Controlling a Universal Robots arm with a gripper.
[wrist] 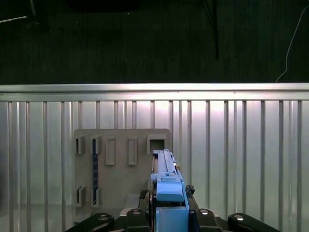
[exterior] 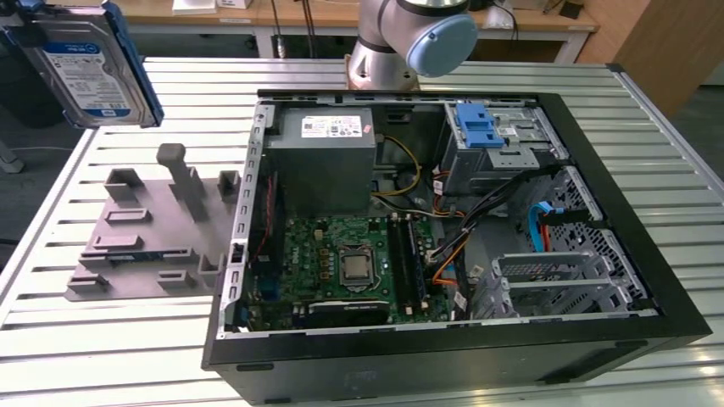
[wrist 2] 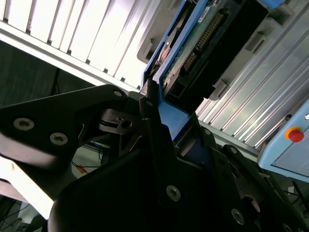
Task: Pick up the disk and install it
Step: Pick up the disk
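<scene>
The pick-up part of the task is judged done. The disk point(exterior: 93, 69) is seen in the exterior view raised clear of the worktop point(exterior: 114, 356), near that view's upper left corner, with its labelled face turned toward the camera and a blue rail along each side. In the second wrist view the jaws are closed on the disk point(wrist 2: 198, 38) – the dark fingers point(wrist 2: 154, 125) are pressed against its blue end, and its circuit-board underside is shown above them. In the first wrist view the disk point(wrist: 166, 181) is seen edge-on, hanging over the grey slotted holder point(wrist: 120, 159) that lies on the ribbed worktop. No disk is seen in the holder's point(exterior: 153, 229) slots in the exterior view. The installing is not yet done: the open computer case point(exterior: 453, 369) lies well apart from the disk, toward the exterior view's right, and the drive cage point(exterior: 498, 148) with the blue latch is seen inside it without the disk – so roughly the first half of the work is judged complete.
</scene>
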